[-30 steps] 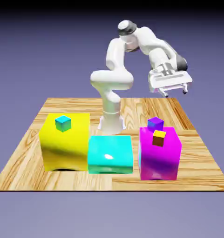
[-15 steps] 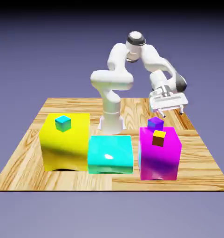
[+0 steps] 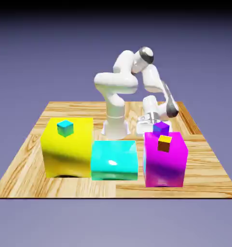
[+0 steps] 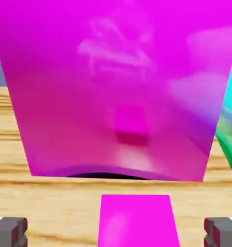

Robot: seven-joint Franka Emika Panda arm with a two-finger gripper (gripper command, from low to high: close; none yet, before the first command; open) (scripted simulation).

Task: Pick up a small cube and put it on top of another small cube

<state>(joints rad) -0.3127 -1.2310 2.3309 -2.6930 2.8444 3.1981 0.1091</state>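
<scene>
Behind the large glossy magenta block, as the exterior view sees it, my white two-finger gripper hangs low near the wooden table, its fingertips hidden there. From my hand view, the jaws stand wide apart, released, with nothing clasped in them. Between my two grey fingertips, toward the bottom edge of that view, shows the small plain magenta-pink cube, on the pale wood grain just beside the big block's near face, which fills much of what I see and mirrors the cube faintly. A slice of the large shiny cyan block enters at my view's right edge. On top of the magenta block, the exterior view shows a small purple cube toward the back and a small orange-gold cube in front of it. Over at the exterior view's left, a small cyan cube sits on the large yellow block. I can read no brand, label or writing on any surface.
</scene>
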